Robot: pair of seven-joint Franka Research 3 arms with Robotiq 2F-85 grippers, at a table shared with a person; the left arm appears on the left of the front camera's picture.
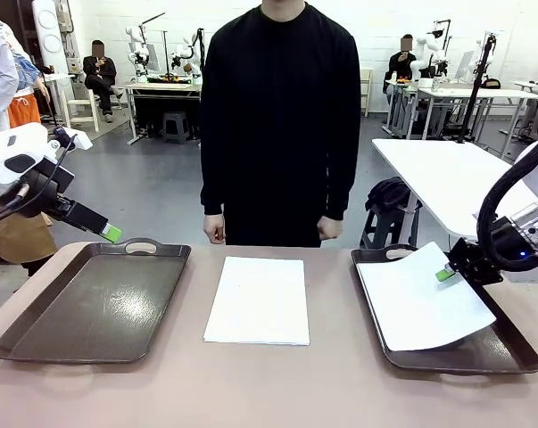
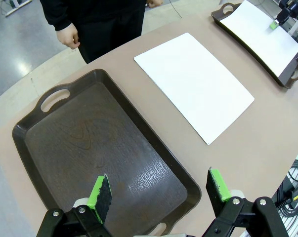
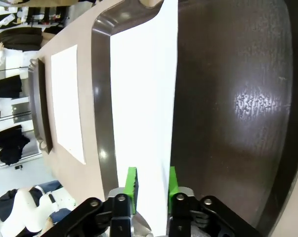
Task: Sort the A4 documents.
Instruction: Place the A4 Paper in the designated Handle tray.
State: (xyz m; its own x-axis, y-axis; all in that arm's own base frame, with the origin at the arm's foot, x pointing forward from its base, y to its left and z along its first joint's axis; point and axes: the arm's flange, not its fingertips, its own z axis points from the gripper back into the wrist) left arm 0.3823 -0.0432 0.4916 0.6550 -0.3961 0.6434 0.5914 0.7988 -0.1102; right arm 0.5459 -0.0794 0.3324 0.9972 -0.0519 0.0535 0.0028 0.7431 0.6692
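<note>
Loose sheet: lies askew in the right tray, with its right edge lifted off the tray floor.
Right claw: at that lifted edge; in the right wrist view the green pads stand apart with the paper running between them.
Paper stack: flat on the table, between the two trays.
Left tray: dark brown, with handles.
Left claw: jaws wide apart, holding nothing, hanging above the left tray's far corner.
Person: stands at the far edge in a black top, arms down.
</note>
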